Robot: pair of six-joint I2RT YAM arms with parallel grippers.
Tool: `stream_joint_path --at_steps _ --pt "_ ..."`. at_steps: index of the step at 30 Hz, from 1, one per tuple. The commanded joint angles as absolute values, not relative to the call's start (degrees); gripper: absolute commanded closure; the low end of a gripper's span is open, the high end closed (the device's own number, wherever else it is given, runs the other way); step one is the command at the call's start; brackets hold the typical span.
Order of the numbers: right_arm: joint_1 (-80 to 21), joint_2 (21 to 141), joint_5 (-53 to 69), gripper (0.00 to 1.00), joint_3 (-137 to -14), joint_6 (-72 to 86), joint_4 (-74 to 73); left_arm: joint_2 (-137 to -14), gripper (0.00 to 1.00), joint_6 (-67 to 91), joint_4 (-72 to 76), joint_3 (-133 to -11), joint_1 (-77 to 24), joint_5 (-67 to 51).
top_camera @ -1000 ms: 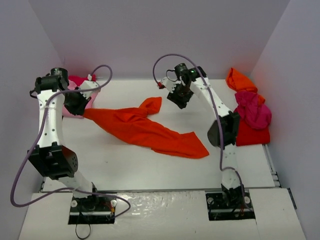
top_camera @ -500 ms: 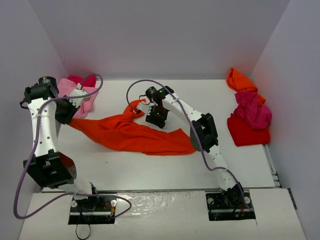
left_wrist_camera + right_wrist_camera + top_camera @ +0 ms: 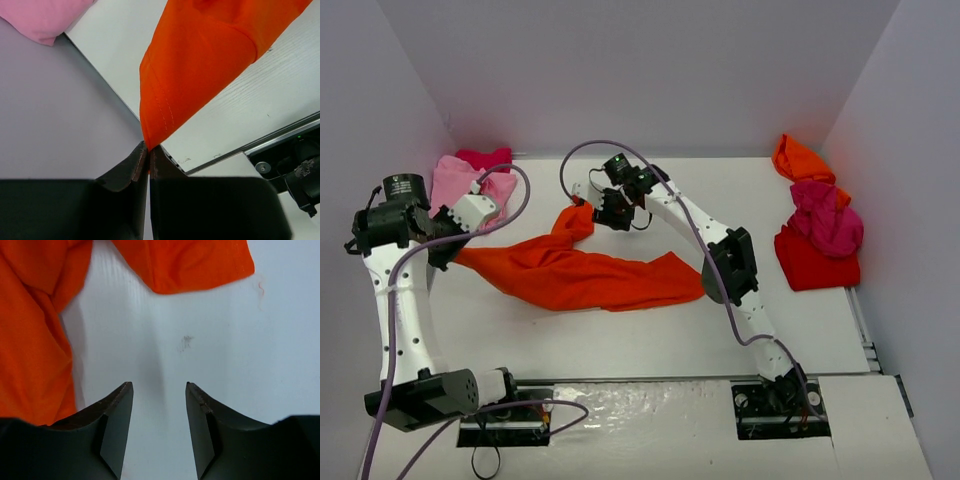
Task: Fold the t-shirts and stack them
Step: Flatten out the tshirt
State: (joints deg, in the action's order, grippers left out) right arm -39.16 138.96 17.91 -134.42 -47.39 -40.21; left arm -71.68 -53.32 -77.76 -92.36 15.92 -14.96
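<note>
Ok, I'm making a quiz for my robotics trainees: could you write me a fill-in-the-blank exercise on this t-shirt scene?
1. The left end effector is ____ on an edge of the orange-red t-shirt.
2. The right end effector is ____, with only bare table between its fingers.
3. The pink t-shirt lies in the far ____ corner.
Missing words: shut; open; left.
</note>
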Motion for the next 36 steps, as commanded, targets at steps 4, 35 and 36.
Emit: stream_joint_path --at_steps 4,35,36 --pt "-43.4 134.6 26.7 0.51 -136.5 -48.0 -38.2 -68.1 1.00 -52.1 -88.1 -99.3 6.8 -22.2" --pt "-34.5 119.7 36.9 0.39 -124.0 -46.1 -41.0 -70.8 1.00 -49.1 -88.8 -94.9 -10.2 -24.9" --pt "-35.0 120.5 37.4 0.39 -124.5 -46.2 -41.2 -70.3 1.00 -49.0 -88.6 -92.9 -10.1 -23.9"
